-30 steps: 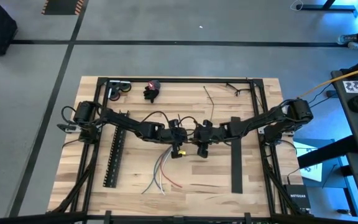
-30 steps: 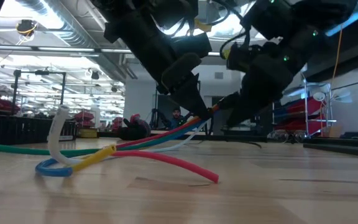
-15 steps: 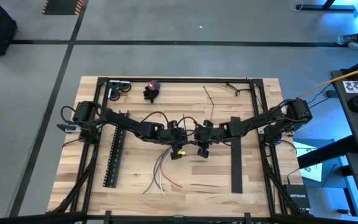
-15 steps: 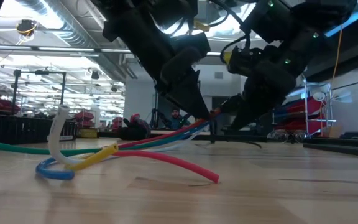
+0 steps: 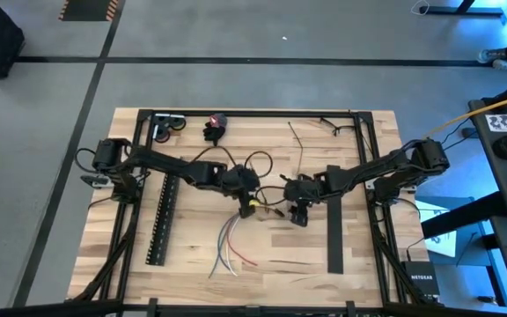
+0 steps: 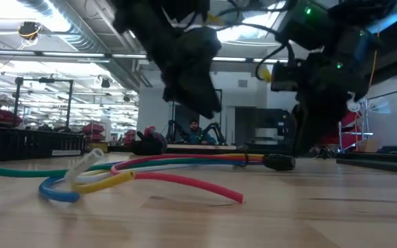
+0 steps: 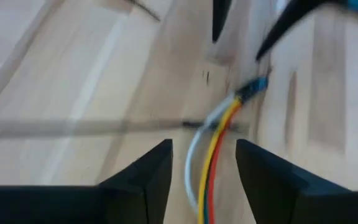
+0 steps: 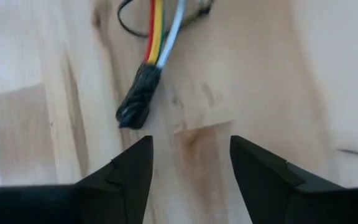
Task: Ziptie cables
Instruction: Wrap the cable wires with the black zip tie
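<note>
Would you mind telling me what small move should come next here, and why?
Probably lower the right end effector onto the cables' black end. The cables lie loose on the table, both end effectors are open and empty, and the left end effector hangs above the wires.

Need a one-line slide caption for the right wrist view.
Right hand open above the cables' black end, touching nothing.

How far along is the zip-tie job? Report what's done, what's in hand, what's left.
Done, apparently: the cables lie on the table, with a thin dark strip looped round them near their black end.
In hand: nothing; the left hand and right hand hover open over the bundle.
Left: whether the loop is tight cannot be seen; it probably needs checking.
</note>
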`<state>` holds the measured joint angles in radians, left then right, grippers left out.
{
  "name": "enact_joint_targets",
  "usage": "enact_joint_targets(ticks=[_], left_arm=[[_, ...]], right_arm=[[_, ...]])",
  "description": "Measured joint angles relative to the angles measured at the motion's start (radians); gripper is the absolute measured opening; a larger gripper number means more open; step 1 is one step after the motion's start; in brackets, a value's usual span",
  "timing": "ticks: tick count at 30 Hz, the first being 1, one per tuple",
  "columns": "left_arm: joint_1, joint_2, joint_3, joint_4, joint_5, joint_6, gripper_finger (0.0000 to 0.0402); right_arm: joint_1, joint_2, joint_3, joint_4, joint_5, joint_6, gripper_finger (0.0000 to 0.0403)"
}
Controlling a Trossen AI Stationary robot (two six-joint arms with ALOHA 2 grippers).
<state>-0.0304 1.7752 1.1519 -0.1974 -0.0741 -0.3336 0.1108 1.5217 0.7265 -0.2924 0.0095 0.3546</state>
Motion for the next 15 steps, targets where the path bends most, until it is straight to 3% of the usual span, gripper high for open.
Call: enact_joint_targets(ticks=[8, 15], left_arm=[[0.03, 0.085, 0.0, -0.01, 0.153, 0.02, 0.0162], [0.039, 0.096, -0.011, 0.014, 0.129, -0.067, 0.0162]], right_arm=[[0.0, -0.05, 0.0, 0.001, 0.103, 0.009, 0.0207], [0.001, -0.052, -0.001, 0.043, 0.119, 0.033, 0.0207]])
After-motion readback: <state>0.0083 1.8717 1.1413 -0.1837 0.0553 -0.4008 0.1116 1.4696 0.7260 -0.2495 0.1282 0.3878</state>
